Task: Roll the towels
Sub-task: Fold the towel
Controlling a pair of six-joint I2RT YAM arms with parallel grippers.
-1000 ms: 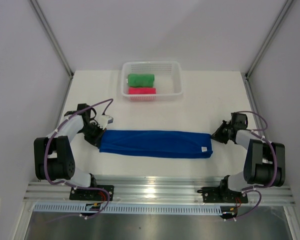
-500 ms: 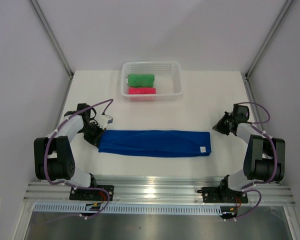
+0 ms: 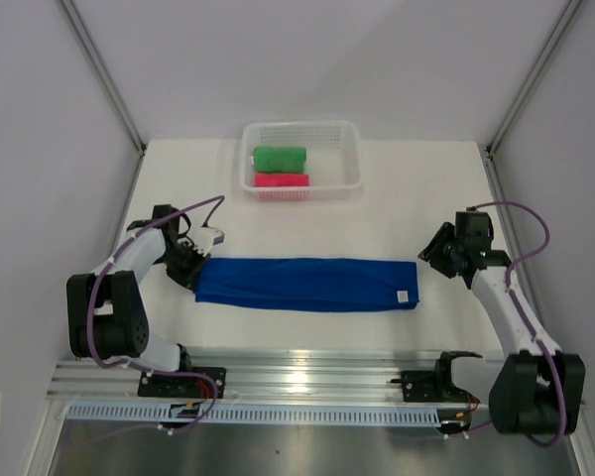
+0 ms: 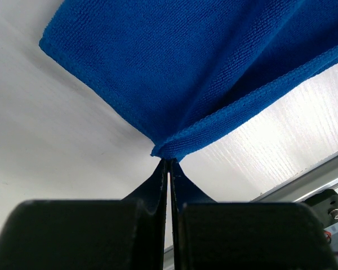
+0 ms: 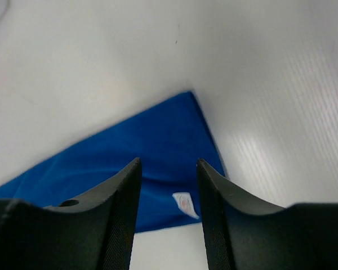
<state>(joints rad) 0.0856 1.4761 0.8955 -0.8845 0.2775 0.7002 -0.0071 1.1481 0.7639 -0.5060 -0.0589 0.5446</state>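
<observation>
A royal blue towel (image 3: pixel 307 285) lies folded into a long strip across the middle of the table, its white tag (image 3: pixel 404 296) near the right end. My left gripper (image 3: pixel 191 266) is shut on the strip's left corner (image 4: pixel 168 151). My right gripper (image 3: pixel 436 254) hovers just right of the strip's right end with its jaws open and nothing between them; the blue towel (image 5: pixel 129 174) and its tag (image 5: pixel 184 203) show beyond its fingers. A rolled green towel (image 3: pixel 279 158) and a rolled pink towel (image 3: pixel 282 180) lie in the basket.
The white mesh basket (image 3: pixel 349 169) stands at the back centre of the table. An aluminium rail (image 3: pixel 307 372) runs along the near edge by the arm bases. Grey walls enclose the left and right sides.
My right gripper has let go of the blue towel's right end, opened and lifted away. The towel's right end has settled flat. The left arm has not moved.
</observation>
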